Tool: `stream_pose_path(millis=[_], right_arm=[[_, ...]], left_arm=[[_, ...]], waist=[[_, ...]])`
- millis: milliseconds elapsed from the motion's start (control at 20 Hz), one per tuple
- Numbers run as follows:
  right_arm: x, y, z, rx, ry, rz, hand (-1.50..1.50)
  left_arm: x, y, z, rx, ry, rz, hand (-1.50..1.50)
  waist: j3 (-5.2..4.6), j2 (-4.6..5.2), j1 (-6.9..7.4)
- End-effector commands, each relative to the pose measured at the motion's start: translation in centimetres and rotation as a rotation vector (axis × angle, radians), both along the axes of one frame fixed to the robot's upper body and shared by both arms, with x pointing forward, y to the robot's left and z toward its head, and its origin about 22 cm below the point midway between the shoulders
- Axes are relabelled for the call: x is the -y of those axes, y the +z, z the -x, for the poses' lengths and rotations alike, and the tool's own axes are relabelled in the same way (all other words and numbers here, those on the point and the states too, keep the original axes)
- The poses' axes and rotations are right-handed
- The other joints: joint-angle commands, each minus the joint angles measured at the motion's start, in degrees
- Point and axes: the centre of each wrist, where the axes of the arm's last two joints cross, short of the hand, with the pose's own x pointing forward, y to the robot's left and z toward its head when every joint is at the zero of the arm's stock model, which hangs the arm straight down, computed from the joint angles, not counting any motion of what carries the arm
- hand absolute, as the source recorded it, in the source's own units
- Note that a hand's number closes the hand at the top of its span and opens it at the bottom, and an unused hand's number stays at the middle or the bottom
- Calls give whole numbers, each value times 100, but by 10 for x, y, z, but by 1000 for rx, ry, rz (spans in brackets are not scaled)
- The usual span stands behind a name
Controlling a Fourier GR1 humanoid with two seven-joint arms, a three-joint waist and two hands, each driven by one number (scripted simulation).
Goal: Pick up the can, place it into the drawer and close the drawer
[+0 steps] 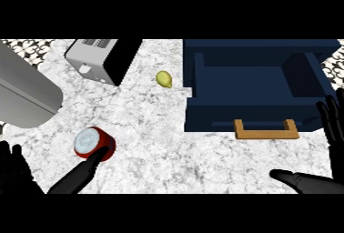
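1. The left hand (pixel 13 170) is open, its thumb touching the red can (pixel 93 142) lying on the counter (pixel 168 150).
2. The right hand (pixel 331 136) has straight fingers, just right of the open drawer (pixel 252 98) and its wooden handle (pixel 266 129).

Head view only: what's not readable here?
- Left robot hand: palm cut off by the lower left edge; contact between its thumb and the red can with the pale lid is unclear.
- Right robot hand: cut off by the right edge.
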Motion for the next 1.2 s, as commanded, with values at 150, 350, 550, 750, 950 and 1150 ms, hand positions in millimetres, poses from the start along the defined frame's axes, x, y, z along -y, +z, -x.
stream_pose_path(millis=[150,350,550,750,950,1150], right_arm=[[-2,-3,-9,13,-7,7,-150],[23,-5,11,4,9,-3,-150],[21,-6,15,-7,12,12,-150],[27,-6,7,13,-15,-6,-150],[18,14,37,21,-24,17,-150],[26,12,23,28,-35,6,-150]], left_arm=[[15,-46,-22,-58,42,42,-150],[20,-46,-32,-70,43,45,-150],[11,-78,-16,-121,54,60,-150],[22,-110,-32,-147,90,44,-150],[19,-120,-22,-147,135,36,-150],[5,-135,-46,-153,143,71,-150]], waist=[[-9,4,8],[-3,0,-11],[-9,-4,5],[-12,2,-4],[-15,-13,-16],[-14,-2,-5]])
